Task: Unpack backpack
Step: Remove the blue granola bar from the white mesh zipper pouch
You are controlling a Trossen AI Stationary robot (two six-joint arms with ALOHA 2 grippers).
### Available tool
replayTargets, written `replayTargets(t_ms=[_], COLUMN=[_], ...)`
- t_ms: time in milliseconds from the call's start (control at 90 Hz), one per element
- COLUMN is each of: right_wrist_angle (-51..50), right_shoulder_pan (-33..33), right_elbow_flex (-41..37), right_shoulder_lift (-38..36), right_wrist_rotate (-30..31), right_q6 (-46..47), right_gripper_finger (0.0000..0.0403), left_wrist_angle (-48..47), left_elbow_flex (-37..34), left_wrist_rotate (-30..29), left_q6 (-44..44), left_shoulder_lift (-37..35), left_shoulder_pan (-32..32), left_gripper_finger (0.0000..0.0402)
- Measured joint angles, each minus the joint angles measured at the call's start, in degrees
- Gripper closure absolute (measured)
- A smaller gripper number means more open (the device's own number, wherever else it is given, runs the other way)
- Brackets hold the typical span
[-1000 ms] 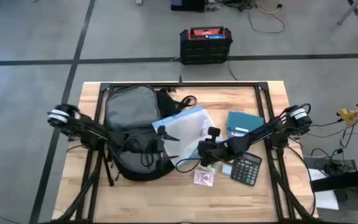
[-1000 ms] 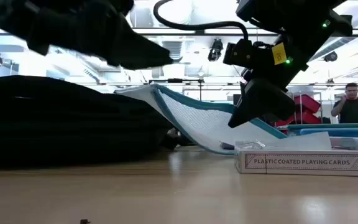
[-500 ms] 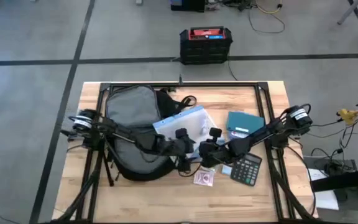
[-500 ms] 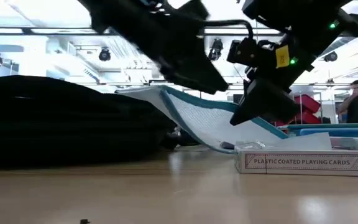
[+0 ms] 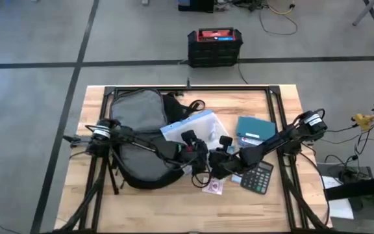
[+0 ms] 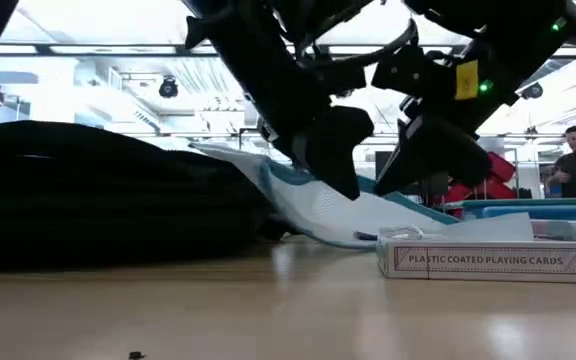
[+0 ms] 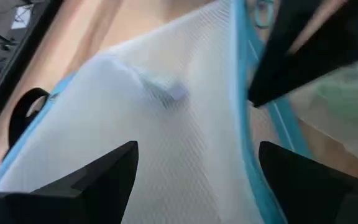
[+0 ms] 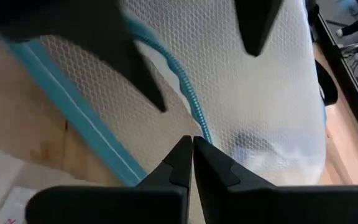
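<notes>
Wooden worktop (image 5: 109, 201), crowded: backpack (image 5: 137, 133) left, white mesh pouch (image 5: 197, 130) leaning off it rightward. Left gripper (image 5: 188, 140) spread wide over pouch; right gripper (image 5: 218, 158) pinched closed on the pouch's teal zipper edge, equally near.

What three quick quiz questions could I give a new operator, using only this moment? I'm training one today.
1. True or false: the left gripper is open over the white mesh pouch.
2. What lies nearest the low camera: playing cards, calculator or teal notebook?
3. The pouch leans on the ____.

Key: 1 true. 2 the playing cards. 3 backpack. The right gripper is shut on the pouch's teal zipper.
</notes>
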Motion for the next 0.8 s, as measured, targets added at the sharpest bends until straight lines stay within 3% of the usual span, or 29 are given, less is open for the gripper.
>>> replayTargets(t_ms=[189,267,344,422,489,533,689,800], right_wrist_angle=[-2.3,-4.6,-6.9,-6.9,-7.0,-7.0,-5.6,-6.3], right_shoulder_pan=[1.5,3.0,5.0,6.8,8.5,9.4,12.0,10.9], right_elbow_flex=[0.0,0.0,-0.3,-0.7,-1.2,-1.6,-3.1,-3.7], right_shoulder_lift=[-2.6,-4.2,-5.0,-5.1,-4.8,-4.4,-3.4,-2.9], right_wrist_rotate=[0.0,0.1,0.5,1.1,4.7,7.5,13.5,8.0], right_q6=[1.2,3.4,6.4,9.5,13.0,15.5,23.6,28.2], right_gripper_finger=[0.0403,0.0403,0.0403,0.0403,0.0403,0.0403,0.0403,0.0403], left_wrist_angle=[-0.5,-0.5,-0.6,-0.4,-0.2,-0.3,-1.0,-2.3], left_elbow_flex=[-1.1,-2.0,-2.3,-2.4,-2.3,-2.0,0.3,3.7], left_wrist_rotate=[-0.3,-0.4,-0.4,-0.4,0.1,0.2,0.7,0.8], left_q6=[-1.7,-3.8,-5.1,-4.9,-4.2,-3.7,-2.2,0.5], left_shoulder_lift=[0.0,0.0,0.0,0.0,0.0,0.0,-0.5,-0.6], left_shoulder_pan=[0.9,1.2,1.4,1.6,1.7,1.7,1.7,1.7], left_gripper_finger=[0.0091,0.0116,0.0176,0.0265,0.035,0.038,0.0393,0.0399])
